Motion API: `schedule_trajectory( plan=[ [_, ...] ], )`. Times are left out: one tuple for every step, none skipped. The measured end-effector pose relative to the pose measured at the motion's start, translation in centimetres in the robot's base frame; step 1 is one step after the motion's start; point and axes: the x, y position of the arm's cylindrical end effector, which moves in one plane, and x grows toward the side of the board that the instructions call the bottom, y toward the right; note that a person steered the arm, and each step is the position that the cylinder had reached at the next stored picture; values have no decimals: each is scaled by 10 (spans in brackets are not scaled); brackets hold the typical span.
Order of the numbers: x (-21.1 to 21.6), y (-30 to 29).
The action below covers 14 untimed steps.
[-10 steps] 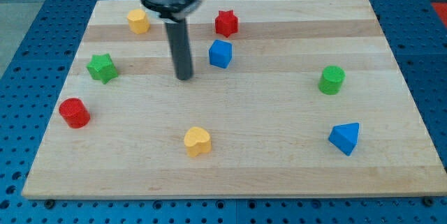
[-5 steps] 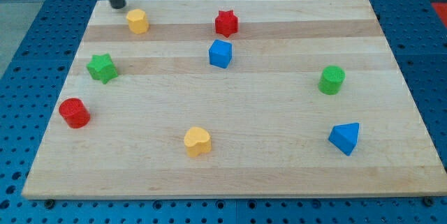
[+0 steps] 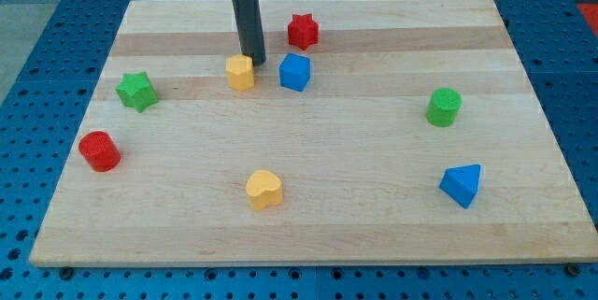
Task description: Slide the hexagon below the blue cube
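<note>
Nearest the view's bottom edge of the desk (image 3: 308, 235) sits a yellow heart-shaped block (image 3: 264, 189), with a blue triangular block (image 3: 462, 185) well off at its 3 o'clock, near the desk's right edge. Farther up, a red cylinder (image 3: 99, 150) stands by the left edge, and at its 1 o'clock, a little higher, is a green star (image 3: 137, 90). Across the desk at about the same depth as that star, a green cylinder (image 3: 444, 107) stands alone on the right side. Farther still, near the middle, the yellow hexagon (image 3: 240, 72) lies at 9 o'clock of the blue cube (image 3: 294, 72), near it but with a gap of bare wood between them (so it is level with the cube rather than under it). The dark rod comes down from the view's top, and my tip (image 3: 255, 61) rests at the hexagon's 1 o'clock, touching or nearly touching its upper right corner, at 10 o'clock of the blue cube. The arm carries no gripper, so there is no open or closed state to tell. Farthest back, a red star (image 3: 302, 31) sits at 12 o'clock of the blue cube, close to it but apart.
</note>
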Motion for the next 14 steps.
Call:
schedule_trajectory(
  plan=[
    [28,18],
    [7,-2],
    [-17,-16],
    [9,-44],
    [28,-31],
    [54,40],
    [54,-37],
    [87,-70],
    [134,14],
    [134,54],
    [133,2],
    [117,3],
    [114,90],
    [132,64]
  ],
)
